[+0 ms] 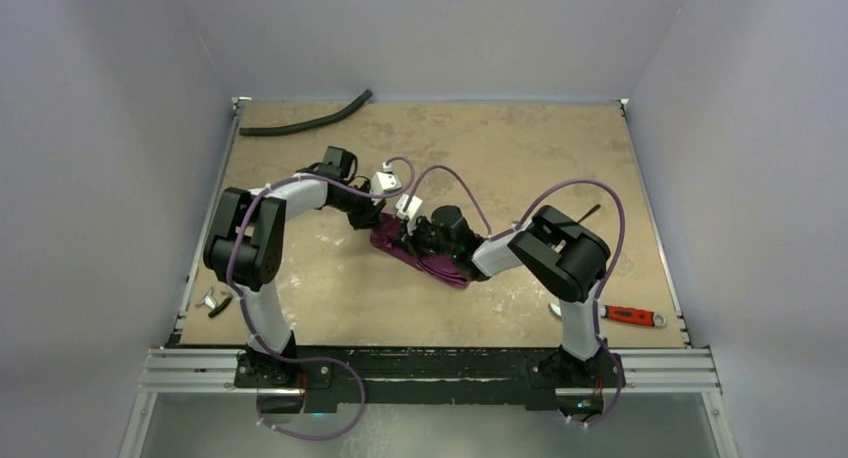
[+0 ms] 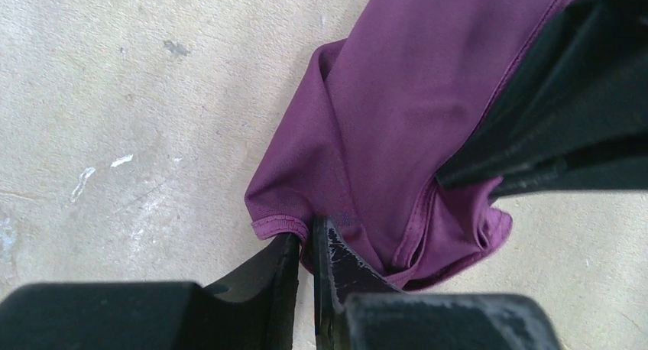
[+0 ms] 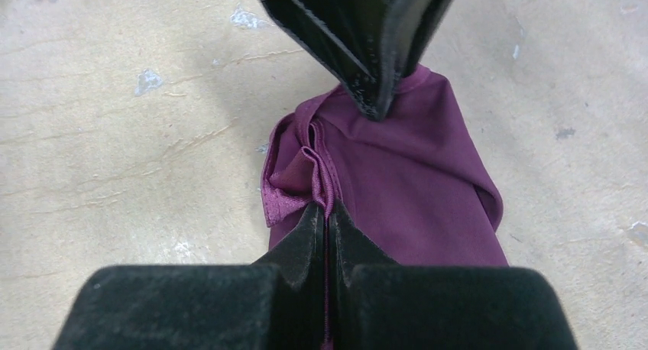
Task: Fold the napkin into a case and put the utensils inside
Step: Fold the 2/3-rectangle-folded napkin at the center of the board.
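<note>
Now, napkin (image 1: 392, 246): bunched into a narrow, creased strip in the middle of the table (image 1: 520, 158). It lies under our two grippers and is not yet a flat case.
Left gripper (image 2: 307, 239): jaws nearly together, pinching the hemmed corner at one end of the strip.
Right gripper (image 3: 327, 212): jaws pressed tight on the folded hem right beside the left gripper, with several layers gathered just ahead of the fingers.
Why held so: we judge that two grips close together near one end let us tension the thin, shiny cloth. That way a fold can be laid straight instead of slumping.
Why low: the cloth lies on the surface between the pinches, which should help a crease stay put.
Utensils: none in or on the cloth. A small silvery piece (image 1: 208, 300) by the left arm's base may be one, but it is too small for us to tell.
Step in hand: folding, we think. The pouch needs squaring before anything goes inside.
Risk: layers slipping from a pinch and undoing the fold.
</note>
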`<act>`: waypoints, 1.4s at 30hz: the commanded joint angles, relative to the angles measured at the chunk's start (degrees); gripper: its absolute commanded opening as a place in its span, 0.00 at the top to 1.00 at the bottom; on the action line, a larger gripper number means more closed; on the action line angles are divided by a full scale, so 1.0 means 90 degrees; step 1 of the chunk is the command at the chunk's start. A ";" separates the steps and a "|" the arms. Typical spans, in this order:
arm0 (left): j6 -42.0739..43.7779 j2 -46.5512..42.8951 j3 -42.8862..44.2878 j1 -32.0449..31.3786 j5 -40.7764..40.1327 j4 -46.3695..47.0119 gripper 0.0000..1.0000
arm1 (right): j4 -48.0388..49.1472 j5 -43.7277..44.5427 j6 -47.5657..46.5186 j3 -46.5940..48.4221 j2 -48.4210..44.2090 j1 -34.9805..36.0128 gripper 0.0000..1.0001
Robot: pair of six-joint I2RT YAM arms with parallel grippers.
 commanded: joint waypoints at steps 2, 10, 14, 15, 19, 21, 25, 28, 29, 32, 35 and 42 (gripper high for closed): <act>0.0290 0.0502 -0.0567 -0.0092 -0.0813 -0.1281 0.90 | -0.0203 -0.1055 0.1199 0.0313 0.0172 -0.0549 1.00; 0.0294 0.0379 -0.0500 -0.0105 -0.0743 -0.1274 0.80 | -0.0608 -0.2197 0.1845 0.0821 0.0754 -0.0835 1.00; 0.0319 0.0212 -0.0283 -0.0096 -0.0669 -0.1471 0.62 | -0.0532 -0.2462 0.2066 0.0755 0.0918 -0.0922 1.00; 0.0330 0.0156 -0.0199 -0.0084 -0.0653 -0.1562 0.58 | -0.0537 -0.2506 0.2092 0.0748 0.0942 -0.0934 1.00; 0.0617 -0.0155 0.0251 0.0008 -0.0439 -0.2135 0.48 | -0.0561 -0.2616 0.2137 0.0742 0.0985 -0.0972 1.00; 0.0955 -0.0277 0.0493 0.0021 -0.0302 -0.2589 0.46 | -0.0568 -0.2656 0.2160 0.0764 0.1000 -0.0995 1.00; 0.1764 -0.0320 0.0870 0.0024 -0.0058 -0.3582 0.46 | -0.0607 -0.2764 0.2177 0.0819 0.1044 -0.1048 1.00; 0.2190 -0.0259 0.1099 0.0022 0.0178 -0.4134 0.46 | -0.0615 -0.2799 0.2183 0.0833 0.1062 -0.1065 1.00; 0.2281 -0.0267 0.1151 0.0026 0.0241 -0.4229 0.45 | -0.0630 -0.2822 0.2189 0.0844 0.1072 -0.1067 1.00; 0.2305 -0.0325 0.1347 0.0026 0.0401 -0.4242 0.45 | -0.0660 -0.2874 0.2172 0.0859 0.1093 -0.1079 1.00; 0.2193 -0.0341 0.1434 -0.0006 0.0607 -0.4148 0.45 | -0.0671 -0.2946 0.2168 0.0859 0.1103 -0.1091 1.00; 0.1495 -0.0665 0.0539 -0.0536 0.0522 -0.2690 0.45 | -0.0686 -0.3157 0.2145 0.0867 0.1208 -0.1120 1.00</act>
